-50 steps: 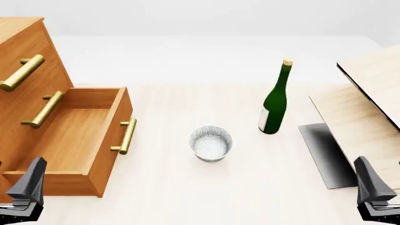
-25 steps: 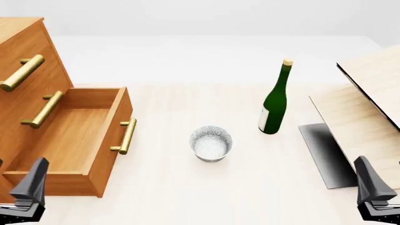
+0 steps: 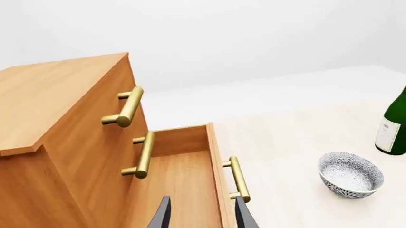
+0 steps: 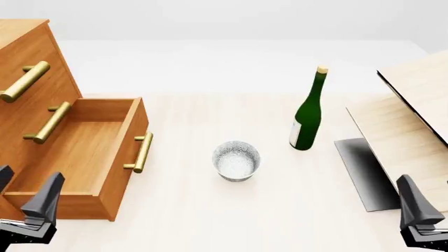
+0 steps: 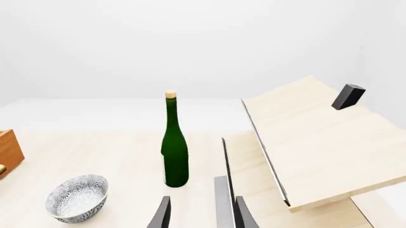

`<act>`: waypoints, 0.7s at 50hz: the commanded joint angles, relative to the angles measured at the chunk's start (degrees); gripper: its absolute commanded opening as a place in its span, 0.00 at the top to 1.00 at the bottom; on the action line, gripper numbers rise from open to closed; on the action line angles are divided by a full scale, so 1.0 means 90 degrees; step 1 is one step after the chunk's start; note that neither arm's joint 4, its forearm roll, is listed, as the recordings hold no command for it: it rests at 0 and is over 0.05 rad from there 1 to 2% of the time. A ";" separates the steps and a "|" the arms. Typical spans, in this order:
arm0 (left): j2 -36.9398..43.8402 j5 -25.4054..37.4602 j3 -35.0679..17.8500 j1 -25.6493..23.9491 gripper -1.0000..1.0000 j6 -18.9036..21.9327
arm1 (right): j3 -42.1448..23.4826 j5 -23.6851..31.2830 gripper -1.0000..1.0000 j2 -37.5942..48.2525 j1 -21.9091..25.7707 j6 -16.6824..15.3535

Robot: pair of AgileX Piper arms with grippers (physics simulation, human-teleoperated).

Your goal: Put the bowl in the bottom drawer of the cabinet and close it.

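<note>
Bottom drawer (image 4: pixel 77 152) open, bowl (image 4: pixel 236 160) on the tabletop (image 4: pixel 210 210) — no grasp yet. Both fingers spread, empty; bowl lies to the left of your right fingers (image 5: pixel 238 213) — reach there.

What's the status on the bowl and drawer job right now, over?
Both grippers, left and right, open and empty. Bowl on the table, untouched. Bottom drawer open, nothing inside. Bottle stands beyond the bowl, not blocking.

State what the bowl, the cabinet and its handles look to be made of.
Bowl: probably glazed ceramic, judging by its white-grey surface with a fine speckled pattern.
Cabinet: wood or a wood-look finish, orange-brown with faint grain and a matte face.
Handles: likely brass or similar metal, being golden cylindrical bars with soft highlights.
</note>
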 commanded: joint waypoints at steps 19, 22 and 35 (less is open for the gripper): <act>0.1097 0.0918 -0.1319 -0.0430 0.00 0.0060 | 0.0003 0.0002 0.00 -0.0002 -0.0001 0.0001; 0.1200 0.1045 -0.1452 -0.0522 0.00 -0.0019 | 0.0003 0.0002 0.00 -0.0002 -0.0001 0.0001; 0.1904 0.1284 -0.1870 -0.0762 0.00 -0.0409 | 0.0003 0.0002 0.00 -0.0002 -0.0001 0.0001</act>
